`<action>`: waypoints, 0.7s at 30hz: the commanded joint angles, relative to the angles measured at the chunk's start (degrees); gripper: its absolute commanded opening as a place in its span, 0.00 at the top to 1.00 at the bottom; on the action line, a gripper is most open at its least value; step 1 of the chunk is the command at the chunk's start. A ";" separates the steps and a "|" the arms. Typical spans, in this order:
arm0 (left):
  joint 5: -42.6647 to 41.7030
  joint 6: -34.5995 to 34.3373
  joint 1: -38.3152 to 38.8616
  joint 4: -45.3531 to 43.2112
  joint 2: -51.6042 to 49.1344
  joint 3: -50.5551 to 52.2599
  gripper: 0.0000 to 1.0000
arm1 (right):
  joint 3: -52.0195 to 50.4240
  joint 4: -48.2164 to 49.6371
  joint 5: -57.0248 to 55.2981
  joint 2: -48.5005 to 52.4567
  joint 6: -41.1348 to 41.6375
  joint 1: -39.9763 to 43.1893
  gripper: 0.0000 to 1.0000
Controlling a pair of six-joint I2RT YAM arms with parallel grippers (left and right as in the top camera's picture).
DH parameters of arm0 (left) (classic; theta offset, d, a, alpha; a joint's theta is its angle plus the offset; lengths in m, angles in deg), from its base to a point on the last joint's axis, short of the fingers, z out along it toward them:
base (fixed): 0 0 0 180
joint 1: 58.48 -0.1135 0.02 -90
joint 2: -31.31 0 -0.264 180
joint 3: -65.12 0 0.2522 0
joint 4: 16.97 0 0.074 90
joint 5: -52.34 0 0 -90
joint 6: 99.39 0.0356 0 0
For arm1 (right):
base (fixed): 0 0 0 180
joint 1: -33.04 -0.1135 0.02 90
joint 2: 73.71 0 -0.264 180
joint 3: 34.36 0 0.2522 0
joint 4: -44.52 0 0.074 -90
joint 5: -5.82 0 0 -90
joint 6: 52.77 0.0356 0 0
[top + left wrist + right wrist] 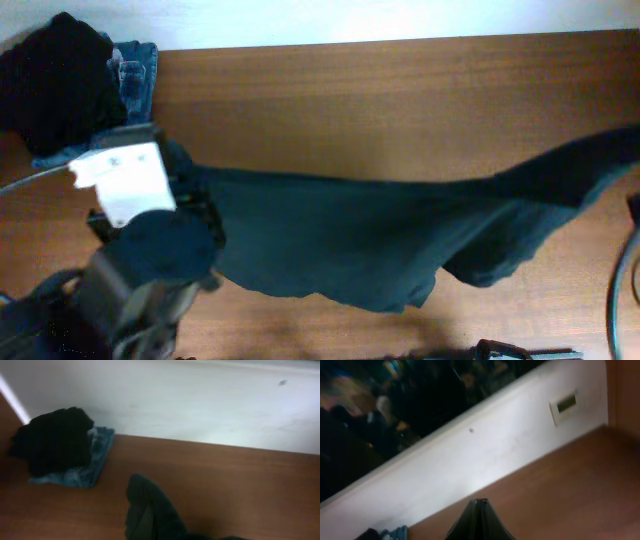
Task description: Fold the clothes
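Spreading step, by the look of it, with no fold made yet. T-shirt [340, 240] strung across the middle of the desk [400, 90], from the left gripper [190, 185] to the right edge of the overhead picture, sagging at the centre with the lower hem hanging loose toward the near side. Left gripper clamped on one end of the cloth. Right gripper beyond the overhead frame, only its fingertips showing in its own camera. Closed, and judged to be pinching the other end, given the taut line of cloth running that way.

Next, most likely: lower both ends together and lay the T-shirt flat on bare wood, keeping enough tension to stop the thin cloth bunching. Hard to tell whether the hem already touches the desk.

Only from overhead: the whole span, the sag, and the left arm's place at the near left. From the left wrist: just a dark hump of cloth at the bottom edge, but a clear side-on look at the black bundle [55, 80] sitting on the jeans [135, 75] in the far left corner, against the white wall [200, 405]. From the right wrist: the closed gripper fingertips at the bottom, a small plate [565, 405] on the wall, and a sliver of the jeans low on the left.
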 commanded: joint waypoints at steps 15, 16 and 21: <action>-5.70 -3.37 -20.70 -4.42 -21.75 -0.66 0.99 | -0.31 1.51 -0.52 23.21 1.81 -1.18 0.96; -6.03 -3.34 -21.90 -5.20 -23.28 -0.66 0.99 | -0.31 1.99 -0.55 24.39 1.81 -1.77 0.96; -6.08 -1.81 -26.69 -11.34 -31.87 -0.66 0.99 | -0.31 6.14 -2.89 31.06 1.81 -6.86 0.96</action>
